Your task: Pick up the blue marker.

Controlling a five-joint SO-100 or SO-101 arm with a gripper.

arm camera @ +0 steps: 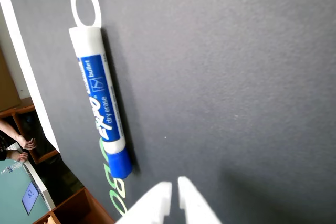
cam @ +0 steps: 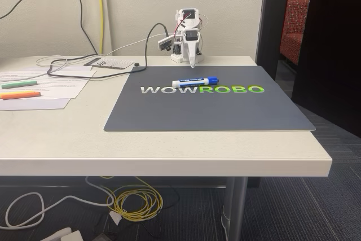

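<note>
Where the mat is bare, blue marker (arm camera: 101, 103) just beyond pincer (arm camera: 174, 188).

Table (cam: 169, 150): mat (cam: 208, 111), papers (cam: 51, 83)

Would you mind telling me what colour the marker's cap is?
Blue. The blue marker has a blue cap, clearest in the wrist view.

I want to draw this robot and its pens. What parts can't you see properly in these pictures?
- Gripper, wrist view: the bottom edge cuts it off; just two white tips show, almost touching.
- Arm, fixed view: far away, joints too small to tell.
- Papers, fixed view: print too small to read.
- Blue marker, fixed view: label too small to read.
</note>
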